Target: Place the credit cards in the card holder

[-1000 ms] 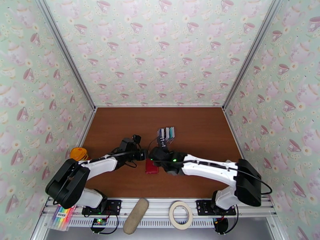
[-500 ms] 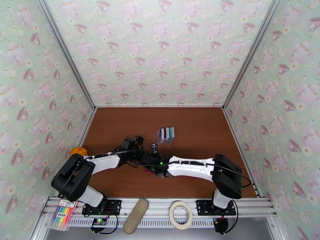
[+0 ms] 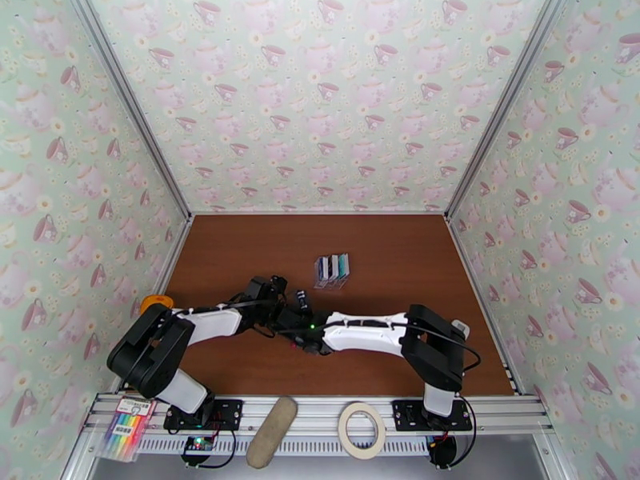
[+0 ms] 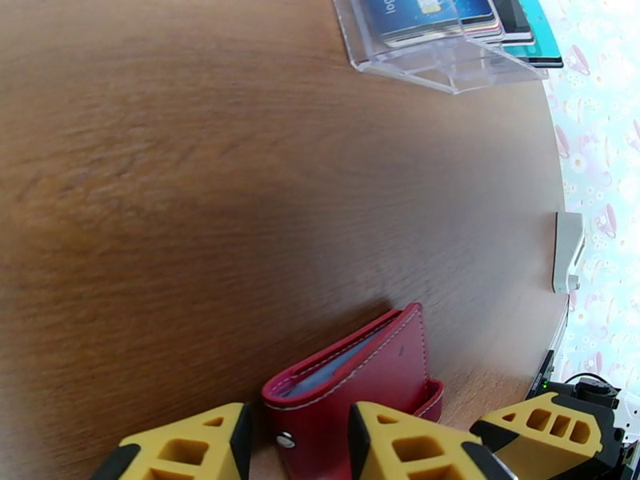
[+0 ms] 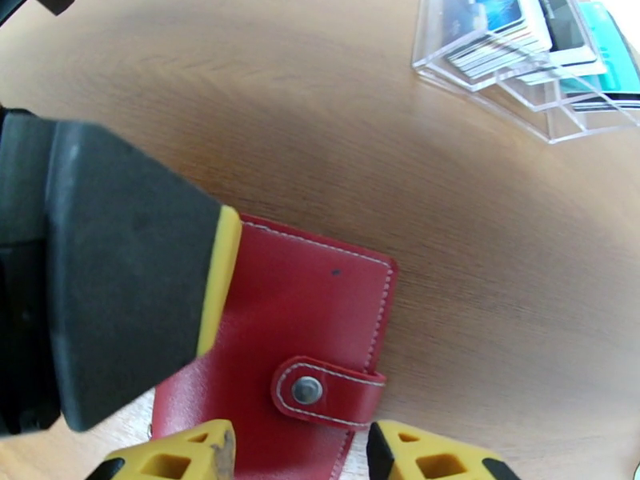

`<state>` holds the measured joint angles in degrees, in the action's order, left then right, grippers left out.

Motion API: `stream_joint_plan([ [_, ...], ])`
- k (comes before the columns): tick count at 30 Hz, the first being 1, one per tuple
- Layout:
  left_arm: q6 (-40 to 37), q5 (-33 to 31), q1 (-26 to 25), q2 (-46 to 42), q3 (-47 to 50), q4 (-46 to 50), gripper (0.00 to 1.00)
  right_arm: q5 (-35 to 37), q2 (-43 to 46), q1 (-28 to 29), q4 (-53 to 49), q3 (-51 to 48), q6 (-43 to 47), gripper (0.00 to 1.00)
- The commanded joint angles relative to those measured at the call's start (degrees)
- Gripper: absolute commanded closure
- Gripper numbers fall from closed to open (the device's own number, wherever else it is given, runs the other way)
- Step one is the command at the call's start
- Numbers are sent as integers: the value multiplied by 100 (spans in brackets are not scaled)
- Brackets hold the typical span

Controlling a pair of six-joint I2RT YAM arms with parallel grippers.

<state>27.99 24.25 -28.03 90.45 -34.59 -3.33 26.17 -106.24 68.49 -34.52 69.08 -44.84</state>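
On the left, our left gripper (image 4: 294, 432) straddles a corner of the card holder (image 5: 304, 314), jaws apart around it. Whether they bite, we cannot tell. The holder lies flat on the table (image 5: 240, 114): red leather, white stitching, snapped shut. Moving right, the right gripper (image 5: 300, 451) hangs directly over the snap tab (image 5: 332, 390), fingers spread either side, the holder's long axis running away from them. Both arms are on it. The credit cards (image 5: 520, 34) stand well apart in their clear stand (image 4: 448, 70).
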Motion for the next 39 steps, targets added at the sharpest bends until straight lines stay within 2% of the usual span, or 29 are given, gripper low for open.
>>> stream_joint_plan([
  [1, -127, 86, 35, 145, -10, 111, 66, -79, -143, -46, 110, 171, -79, 51],
  [5, -122, 80, 39, 222, -35, 135, 72, -108, -235, -107, 130, 189, -95, 52],
  [17, -117, 107, 72, 329, -39, 115, 82, -174, -457, -239, 207, 250, -70, 55],
  [24, -127, 102, 70, 380, -60, 148, 87, -178, -612, -262, 132, 287, -69, 60],
  [33, -101, 137, 79, 470, -68, 118, 90, -139, -654, -275, 54, 186, -139, 71],
  [39, -83, 123, 81, 495, -57, 111, 91, -165, -645, -275, 120, 45, -200, 82],
])
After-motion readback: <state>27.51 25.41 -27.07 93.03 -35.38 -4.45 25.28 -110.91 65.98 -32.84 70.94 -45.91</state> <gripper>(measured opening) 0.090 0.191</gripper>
